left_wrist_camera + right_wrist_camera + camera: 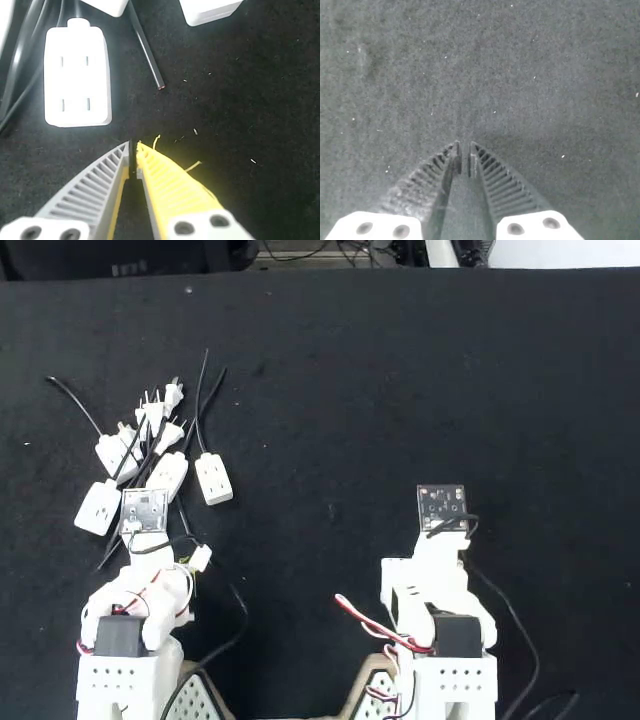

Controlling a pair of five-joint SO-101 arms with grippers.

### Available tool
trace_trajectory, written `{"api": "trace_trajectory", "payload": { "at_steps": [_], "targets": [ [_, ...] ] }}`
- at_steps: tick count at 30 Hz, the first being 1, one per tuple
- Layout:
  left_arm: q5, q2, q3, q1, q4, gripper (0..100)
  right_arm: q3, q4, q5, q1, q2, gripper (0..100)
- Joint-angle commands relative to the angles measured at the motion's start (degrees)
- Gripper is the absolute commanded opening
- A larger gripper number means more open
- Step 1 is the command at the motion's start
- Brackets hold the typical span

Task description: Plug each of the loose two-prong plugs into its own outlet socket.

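Several white outlet sockets and two-prong plugs with black cords lie in a heap at the table's left. One socket (213,478) lies at the heap's right edge, another (97,508) at its near left. Loose plugs (160,412) lie at the far end. My left arm (140,590) stands just in front of the heap. My left gripper (133,148) is shut with nothing in it, close to a white two-outlet socket (77,75). A cut black cord end (159,86) lies beside that socket. My right gripper (464,150) is shut over bare black mat, holding nothing.
The black mat (400,390) covers the whole table. My right arm (440,590) stands at the near right, well away from the heap. Two more white blocks (210,10) lie beyond the left gripper. Cables run from both arm bases.
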Motion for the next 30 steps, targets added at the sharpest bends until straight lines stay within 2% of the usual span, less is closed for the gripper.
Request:
{"api": "trace_trajectory", "payload": {
  "at_steps": [1,15,30],
  "targets": [
    [0.2,-0.3,0.8,-0.3,0.1,4,0.0,1.1,-0.1,-0.4,-5.4,2.4],
    [0.0,-0.3,0.7,3.1,0.1,4,0.0,1.1,-0.4,-0.4,-5.4,2.3],
    [0.0,-0.3,0.7,2.8,0.1,4,0.0,0.4,-0.1,-0.4,-5.4,2.5]
  ]
}}
